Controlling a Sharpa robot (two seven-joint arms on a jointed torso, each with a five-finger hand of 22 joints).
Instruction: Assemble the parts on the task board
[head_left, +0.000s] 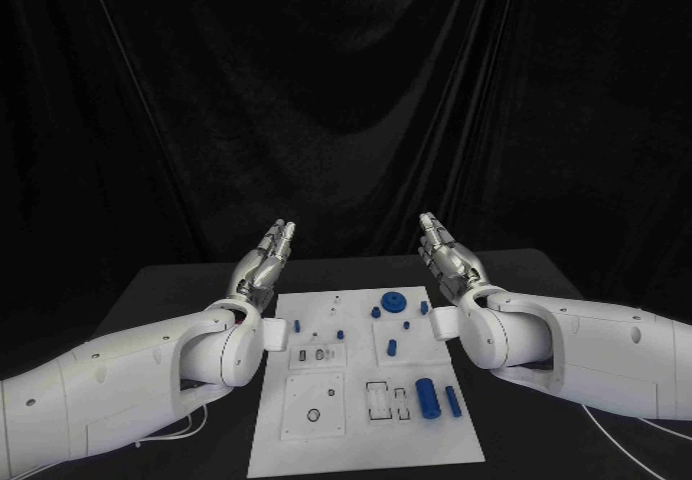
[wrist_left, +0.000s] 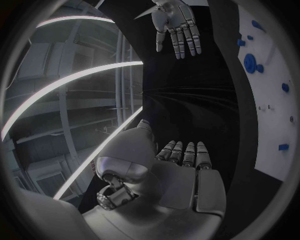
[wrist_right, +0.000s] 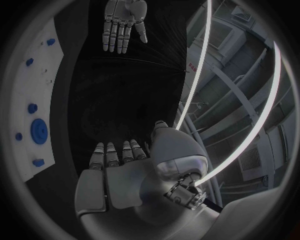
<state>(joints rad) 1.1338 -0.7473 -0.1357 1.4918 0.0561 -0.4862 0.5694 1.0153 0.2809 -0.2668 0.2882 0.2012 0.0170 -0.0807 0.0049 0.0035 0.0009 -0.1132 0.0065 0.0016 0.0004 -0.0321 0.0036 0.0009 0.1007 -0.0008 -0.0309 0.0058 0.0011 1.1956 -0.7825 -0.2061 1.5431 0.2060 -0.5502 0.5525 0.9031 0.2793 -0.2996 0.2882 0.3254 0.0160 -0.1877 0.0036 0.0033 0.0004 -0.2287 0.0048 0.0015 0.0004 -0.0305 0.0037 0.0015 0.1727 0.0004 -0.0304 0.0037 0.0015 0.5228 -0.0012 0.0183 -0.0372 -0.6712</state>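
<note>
Facing hands (wrist_left: 178, 27) (wrist_right: 124, 22), wrist views

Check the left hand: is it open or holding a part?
Open. The left hand is raised beside the task board with fingers straight, nothing between them; the blue parts lie on the board.

There is one flat white task board (head_left: 361, 440) on one black table (head_left: 173, 285). Small blue parts lie on the board: one round blue wheel (head_left: 391, 300), one thick blue cylinder (head_left: 427, 393), one thin blue rod (head_left: 453, 401), and about seven tiny blue bits that are too small to tell apart. Two silver hands, the left hand (head_left: 268, 258) and the right hand (head_left: 447, 248), are up in the air.
</note>
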